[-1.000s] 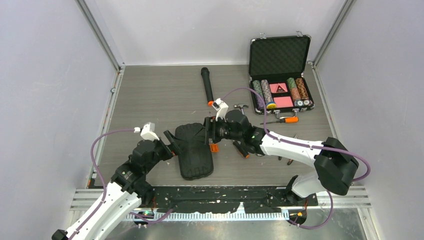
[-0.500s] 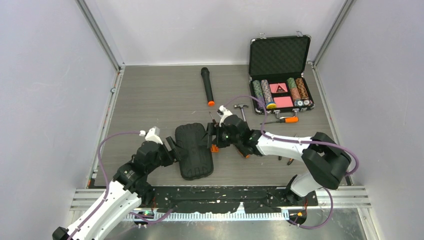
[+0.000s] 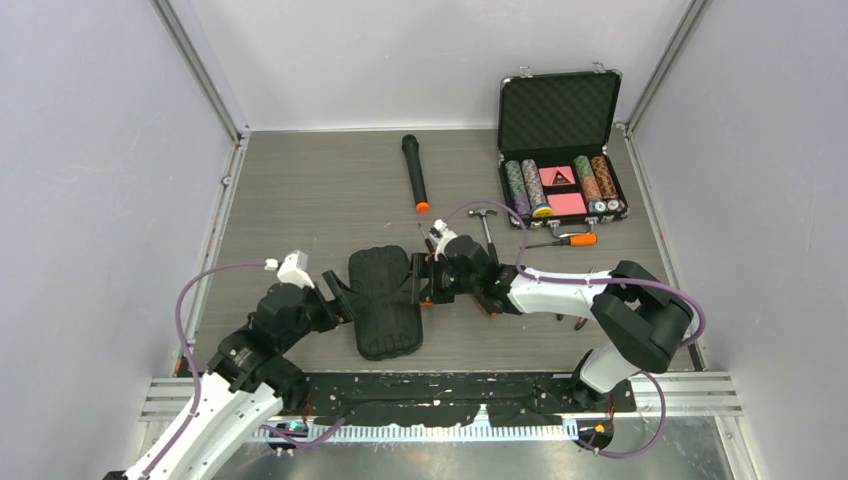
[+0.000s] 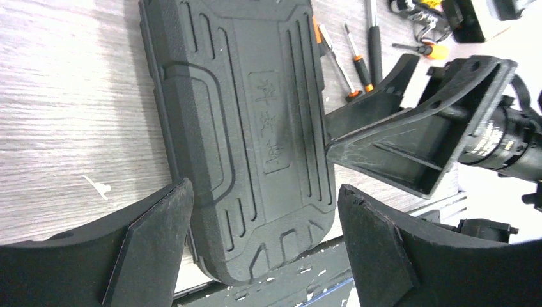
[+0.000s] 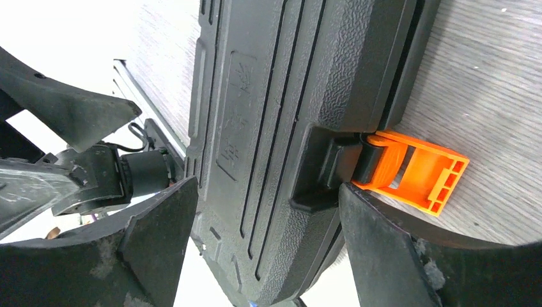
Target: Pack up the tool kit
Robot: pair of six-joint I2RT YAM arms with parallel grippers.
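1. Lying flat and shut on the grey wood-grain table (image 3: pixel 300 200), the flat black ribbed plastic clamshell tool case (image 3: pixel 385 300) sits near the front edge, between the two arms. Its orange plastic latch (image 5: pixel 415 169) is flipped outward and unfastened, on the side facing the right arm.
2. Left gripper (image 3: pixel 342 297): jaws spread wide, nothing held, at the case's opposite long edge.
3. Right gripper (image 5: pixel 267 192): jaws spread wide, nothing held, one finger just beside the latch.
4. Loose stock outside the case: orange-handled screwdriver (image 3: pixel 570 240) and steel-headed hammer (image 3: pixel 487 222), on the table to its right.
5. Handling, as judged:
   - The shell looks stiff, with a grained surface that should give fair grip.
   - If it is empty it is probably light, and apt to slide when pushed.
   - The best hold is the lid rim at the latch recess, with the far edge braced.
   - The thin latch hinge looks like the weakest part.
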